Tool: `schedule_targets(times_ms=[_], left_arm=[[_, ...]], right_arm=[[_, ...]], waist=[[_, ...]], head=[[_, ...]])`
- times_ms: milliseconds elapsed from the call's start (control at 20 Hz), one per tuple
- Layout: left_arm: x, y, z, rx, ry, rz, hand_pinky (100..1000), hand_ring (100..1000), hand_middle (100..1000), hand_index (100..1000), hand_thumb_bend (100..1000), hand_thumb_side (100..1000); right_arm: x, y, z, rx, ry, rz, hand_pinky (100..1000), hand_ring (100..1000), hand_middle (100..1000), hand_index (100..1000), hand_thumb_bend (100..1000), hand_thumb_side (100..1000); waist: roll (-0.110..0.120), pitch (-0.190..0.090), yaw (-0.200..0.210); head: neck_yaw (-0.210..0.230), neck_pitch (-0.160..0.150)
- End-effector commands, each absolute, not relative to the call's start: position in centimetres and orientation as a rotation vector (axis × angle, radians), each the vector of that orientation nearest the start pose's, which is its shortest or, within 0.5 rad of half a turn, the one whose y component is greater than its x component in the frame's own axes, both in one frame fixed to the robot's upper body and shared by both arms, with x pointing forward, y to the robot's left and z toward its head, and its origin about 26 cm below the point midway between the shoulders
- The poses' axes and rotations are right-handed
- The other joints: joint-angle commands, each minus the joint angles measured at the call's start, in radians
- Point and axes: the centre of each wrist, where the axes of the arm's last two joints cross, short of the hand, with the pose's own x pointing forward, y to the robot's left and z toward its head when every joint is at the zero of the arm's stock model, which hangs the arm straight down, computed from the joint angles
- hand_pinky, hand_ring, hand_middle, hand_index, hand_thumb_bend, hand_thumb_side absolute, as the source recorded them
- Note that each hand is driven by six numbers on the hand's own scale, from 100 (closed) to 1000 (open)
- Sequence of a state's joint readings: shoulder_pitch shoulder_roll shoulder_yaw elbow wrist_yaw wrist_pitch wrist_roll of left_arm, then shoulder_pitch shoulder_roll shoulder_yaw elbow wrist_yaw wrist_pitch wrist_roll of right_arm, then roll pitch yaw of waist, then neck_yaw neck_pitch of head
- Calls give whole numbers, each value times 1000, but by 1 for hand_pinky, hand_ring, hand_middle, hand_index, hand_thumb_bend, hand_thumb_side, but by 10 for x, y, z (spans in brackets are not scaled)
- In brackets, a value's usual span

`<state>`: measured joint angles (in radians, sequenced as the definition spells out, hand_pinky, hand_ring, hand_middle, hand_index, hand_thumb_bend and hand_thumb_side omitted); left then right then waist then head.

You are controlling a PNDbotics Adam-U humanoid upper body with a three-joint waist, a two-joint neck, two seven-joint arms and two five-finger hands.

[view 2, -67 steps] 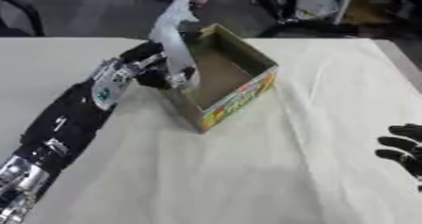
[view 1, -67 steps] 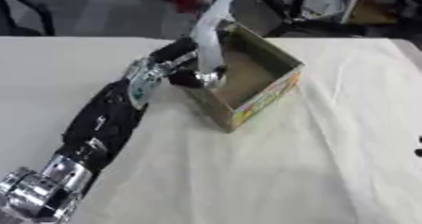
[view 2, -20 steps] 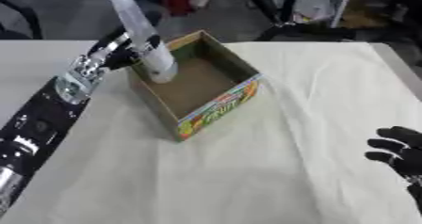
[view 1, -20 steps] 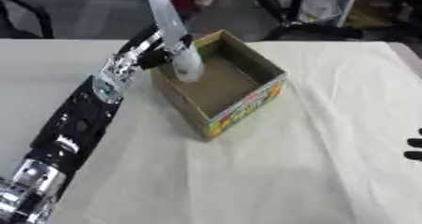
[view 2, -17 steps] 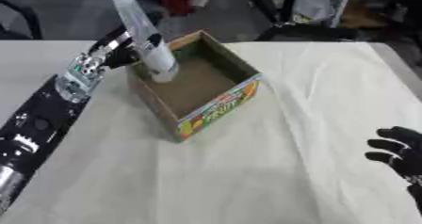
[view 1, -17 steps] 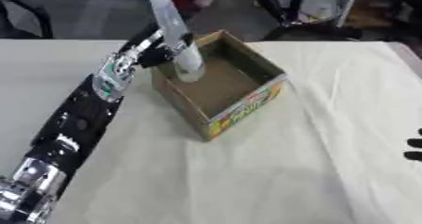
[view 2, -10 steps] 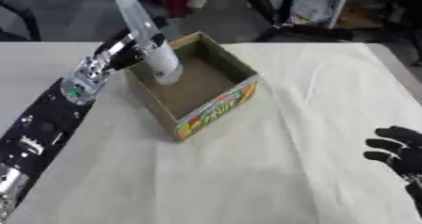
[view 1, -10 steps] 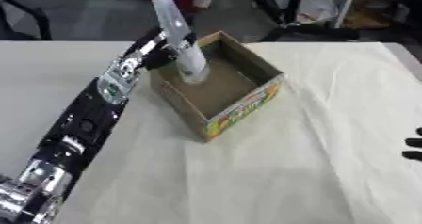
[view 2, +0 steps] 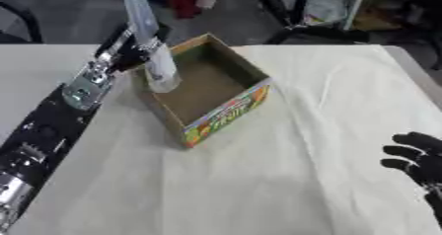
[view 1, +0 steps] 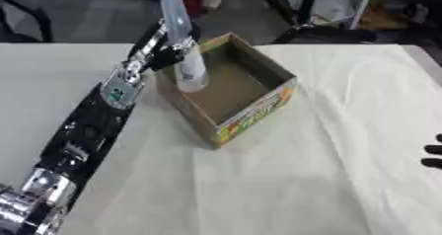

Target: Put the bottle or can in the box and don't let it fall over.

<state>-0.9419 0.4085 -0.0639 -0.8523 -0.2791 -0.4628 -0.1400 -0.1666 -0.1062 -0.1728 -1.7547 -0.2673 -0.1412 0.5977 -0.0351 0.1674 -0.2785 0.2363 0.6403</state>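
A tall clear bottle [view 1: 189,70] is held up with its base at rim height over the open cardboard box's left side, its neck leaning a little up and to the left. My left hand [view 1: 162,49] is curled round the bottle's middle, just outside the box's left rim, with the arm stretching in from the lower left. The box has a colourful printed front and sits askew on the white tablecloth [view 1: 302,179]. My right hand [view 2: 421,161] rests at the lower right edge with fingers spread, holding nothing.
The table's far edge [view 1: 345,44] runs behind the box, with chair legs and clutter [view 1: 328,7] on the floor beyond. Cloth-covered table stretches in front of and to the right of the box.
The bottle, earlier tilted right over the box's near corner, now leans left with its base held up over the box's left side. My left hand stays on it; the view has shifted.
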Motion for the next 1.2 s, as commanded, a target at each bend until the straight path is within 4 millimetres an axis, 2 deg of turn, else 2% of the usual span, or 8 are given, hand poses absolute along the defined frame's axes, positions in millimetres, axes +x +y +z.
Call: schedule_targets(times_ms=[50,150,400,750,850,900,1000,1200], left_arm=[[483,289,199,407,-2150,-945,882,1000,996,1000,283,963],[483,290,202,418,-2169,-955,898,1000,1000,1000,342,998],[483,290,206,466,-2197,-972,906,1000,1000,1000,389,1000],[483,289,203,510,-2184,-1005,902,1000,1000,1000,355,1000],[482,289,203,524,-2179,-1023,899,1000,1000,1000,295,1000],[482,289,204,535,-2177,-1039,897,1000,1000,1000,100,813],[482,289,207,565,-2181,-1076,896,1000,999,1000,100,719],[481,288,208,606,-2203,-1098,897,1000,999,1000,100,691]], right_arm=[[309,-296,99,404,-2081,451,756,795,788,838,100,470],[309,-296,98,403,-2081,450,756,795,788,838,100,470],[309,-296,98,405,-2080,451,756,795,787,838,100,470],[309,-296,99,407,-2081,450,757,795,787,838,100,470],[309,-296,99,407,-2081,450,757,795,787,838,100,470],[309,-296,99,406,-2082,450,757,795,787,838,100,470],[309,-296,99,405,-2082,449,757,795,787,838,100,470],[309,-296,99,406,-2082,450,757,795,787,838,100,470]], waist=[[0,-23,-2],[0,-23,-2],[0,-23,-4],[0,-24,-6],[0,-24,-6],[0,-24,-6],[0,-23,-6],[-1,-23,-5]], head=[[-1,-4],[-2,-5],[-3,-6],[-4,-6],[-4,-6],[-5,-6],[-5,-6],[-5,-5]])
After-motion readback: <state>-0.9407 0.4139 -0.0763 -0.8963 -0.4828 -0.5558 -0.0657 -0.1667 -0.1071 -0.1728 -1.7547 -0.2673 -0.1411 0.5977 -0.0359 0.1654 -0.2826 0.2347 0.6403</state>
